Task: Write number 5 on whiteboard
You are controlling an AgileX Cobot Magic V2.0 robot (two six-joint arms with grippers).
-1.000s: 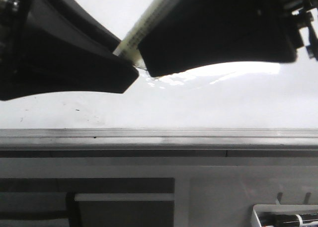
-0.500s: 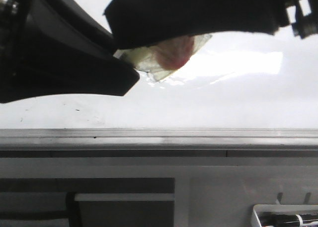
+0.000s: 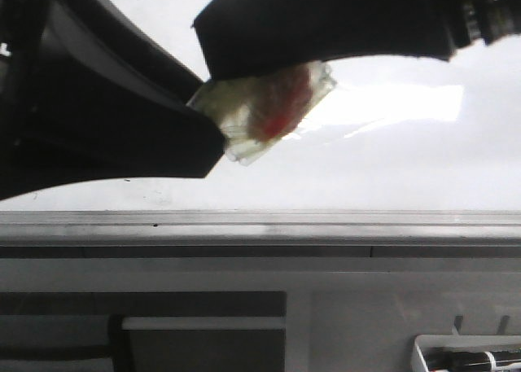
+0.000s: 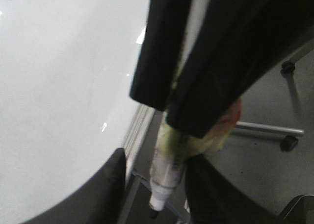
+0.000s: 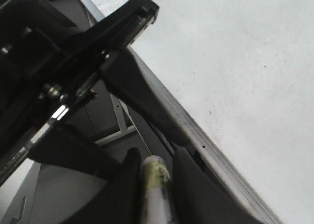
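The whiteboard is glossy white with a bright glare patch and a few tiny specks. It also shows in the left wrist view and the right wrist view. No number 5 is in view. A white marker with a yellowish, red-tinted wrap points tip down beyond the board's edge. My right gripper is shut on the marker's barrel. My left gripper is open, with its fingers on either side of the marker's tip end. A gap shows on one side.
The grey aluminium edge rail runs along the board's front edge, with a grey frame below it. A white tray holding a dark pen sits at the lower right. Metal stand legs lie on the floor past the board.
My right gripper has shifted slightly over the marker. The long white barrel no longer shows in the front view, only the wrapped part. My left gripper has shifted slightly.
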